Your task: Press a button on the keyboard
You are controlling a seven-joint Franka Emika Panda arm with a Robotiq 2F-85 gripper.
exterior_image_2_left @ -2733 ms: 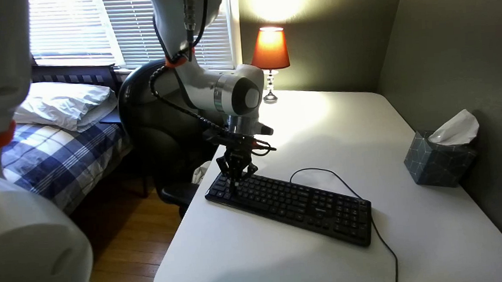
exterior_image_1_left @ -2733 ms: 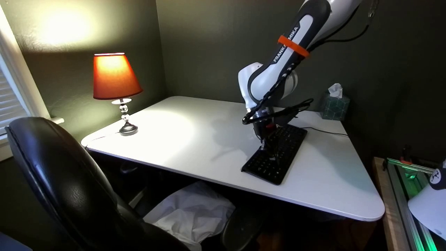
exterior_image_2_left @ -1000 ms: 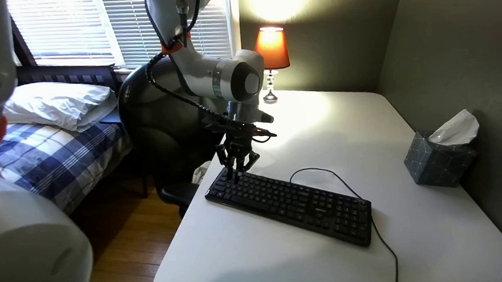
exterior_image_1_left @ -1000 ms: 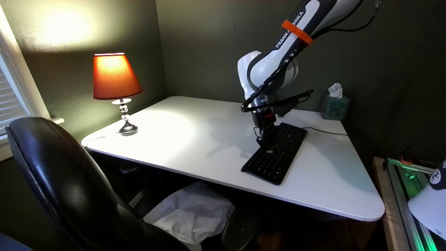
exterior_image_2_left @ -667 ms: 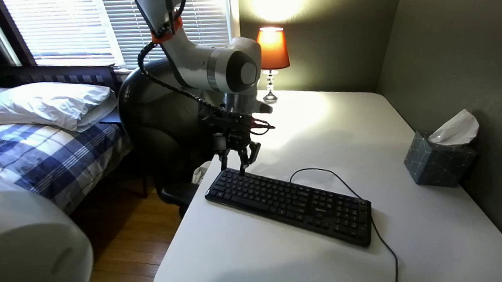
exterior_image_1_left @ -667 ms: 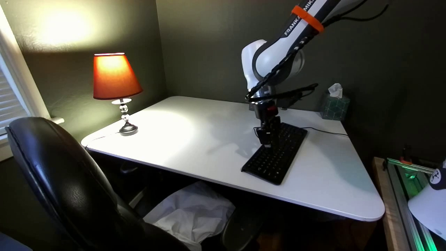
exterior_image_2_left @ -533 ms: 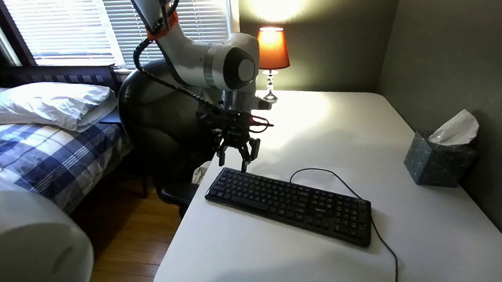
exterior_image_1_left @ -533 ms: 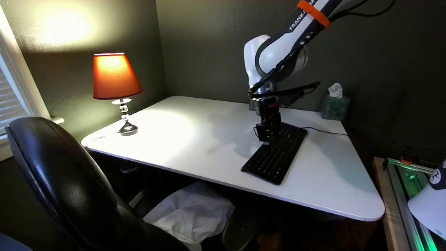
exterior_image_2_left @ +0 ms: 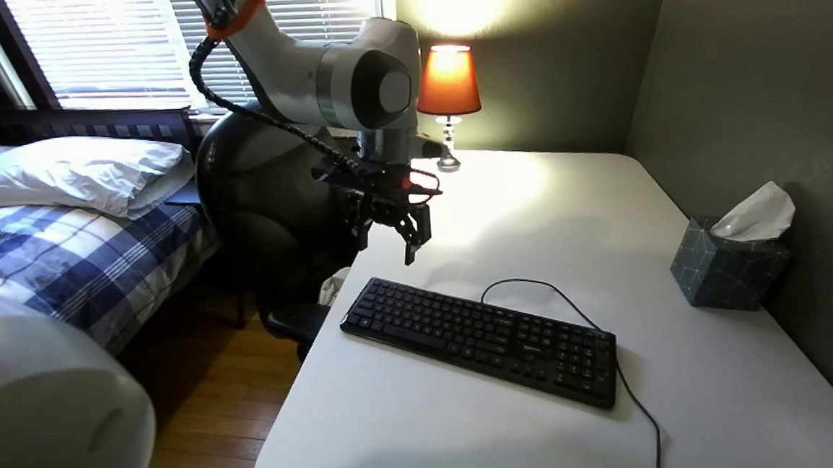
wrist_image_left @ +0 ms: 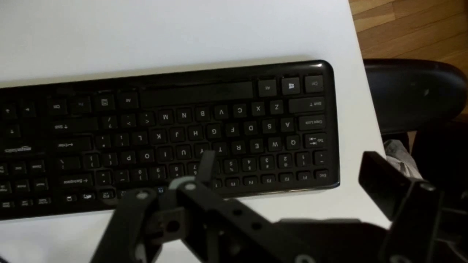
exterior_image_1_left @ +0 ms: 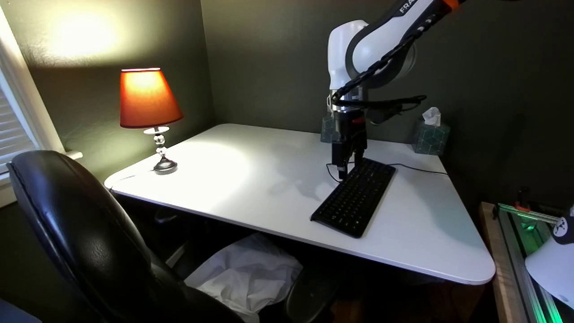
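"What fills the wrist view?"

"A long, flat, all-black keyboard (wrist_image_left: 170,137) with pale-lettered keys (wrist_image_left: 195,132), partly hidden by the two-fingered black tool (wrist_image_left: 289,166), released, its jaws spread wide."

"What carries the keyboard?"

"In an exterior view, a smooth white surface (exterior_image_2_left: 566,203); the keyboard lies below the tool, apart from it."

"Beyond the tool?"

"In an exterior view, a dark grey-green wall (exterior_image_1_left: 264,76) stands behind the tool, a padded black chair (exterior_image_1_left: 98,246) well apart from it."
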